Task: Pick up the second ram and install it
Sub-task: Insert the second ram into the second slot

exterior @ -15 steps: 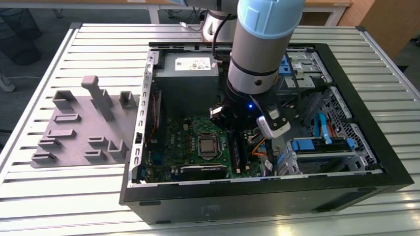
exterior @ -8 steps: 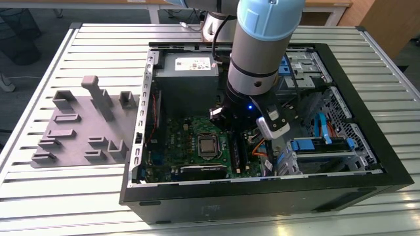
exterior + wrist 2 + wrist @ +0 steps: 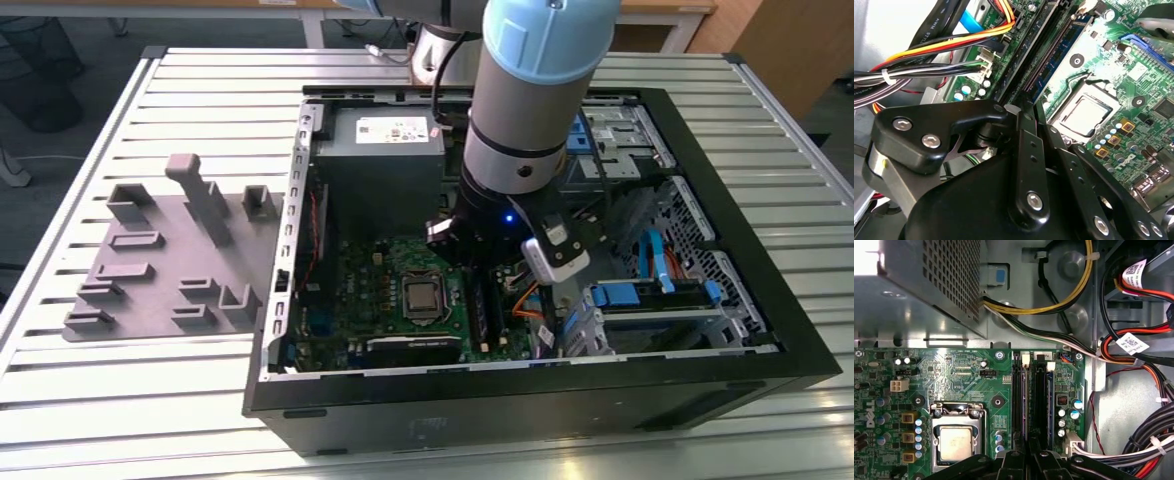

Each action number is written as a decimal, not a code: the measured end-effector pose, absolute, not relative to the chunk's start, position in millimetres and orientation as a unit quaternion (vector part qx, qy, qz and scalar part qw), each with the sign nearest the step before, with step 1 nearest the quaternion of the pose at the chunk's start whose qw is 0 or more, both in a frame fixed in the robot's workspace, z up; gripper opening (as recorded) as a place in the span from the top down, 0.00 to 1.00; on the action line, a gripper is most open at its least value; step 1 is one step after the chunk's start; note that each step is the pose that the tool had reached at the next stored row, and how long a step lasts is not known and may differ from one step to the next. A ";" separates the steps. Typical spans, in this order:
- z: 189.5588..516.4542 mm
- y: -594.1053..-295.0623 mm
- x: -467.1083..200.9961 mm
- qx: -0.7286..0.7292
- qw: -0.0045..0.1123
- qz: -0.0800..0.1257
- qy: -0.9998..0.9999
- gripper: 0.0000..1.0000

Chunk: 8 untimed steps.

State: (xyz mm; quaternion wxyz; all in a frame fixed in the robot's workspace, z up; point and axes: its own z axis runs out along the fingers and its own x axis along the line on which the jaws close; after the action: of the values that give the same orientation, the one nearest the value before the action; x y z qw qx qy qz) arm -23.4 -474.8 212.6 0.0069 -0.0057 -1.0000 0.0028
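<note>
**Case** [image 3: 787,330]: open tower lying on its side on the slatted surface [image 3: 200,100], with the board [image 3: 969,370] exposed.

**CPU socket** [image 3: 424,297]: the landmark for this entry. It sits mid-board with bare metal showing, and appears in both wrist views [image 3: 1081,115] [image 3: 956,442].

**Slots** [image 3: 1019,400]: long black memory slots running in parallel just beside the socket, on its cable side.

**Ram** [image 3: 1054,57]: a dark-blue stick standing on edge in the slot bank, in one of the slots farther from the socket [image 3: 1050,405]. It runs straight back to the gripper's tip.

**Gripper** [image 3: 501,262]: lowered into the case and poised over the middle of the slots, just beside the socket [image 3: 1021,112] [image 3: 1029,452]. Whether the jaws are clenched on the stick or released cannot be told, because the black linkage hides the tips.

**Cables** [image 3: 939,47]: orange, red and black bundles on the far side of the slots from the socket, clear of the stick.

**Tray** [image 3: 147,260]: a grey holder block on the surface outside the case, well apart from the socket.

**Progress (judged)**: the pick-up is done and the ram is at its slot. Full seating and closed latches cannot be confirmed.
</note>
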 end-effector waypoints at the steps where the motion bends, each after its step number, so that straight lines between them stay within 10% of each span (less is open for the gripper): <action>1: 212.6 -474.8 -23.2 -0.006 0.007 0.003 -1.000 0.86; 8: 212.6 -475.8 -22.4 -0.008 0.008 0.003 -1.000 0.86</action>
State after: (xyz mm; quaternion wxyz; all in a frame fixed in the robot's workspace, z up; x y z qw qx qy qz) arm -22.4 -475.8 212.6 0.0075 -0.0075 -0.9999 0.0028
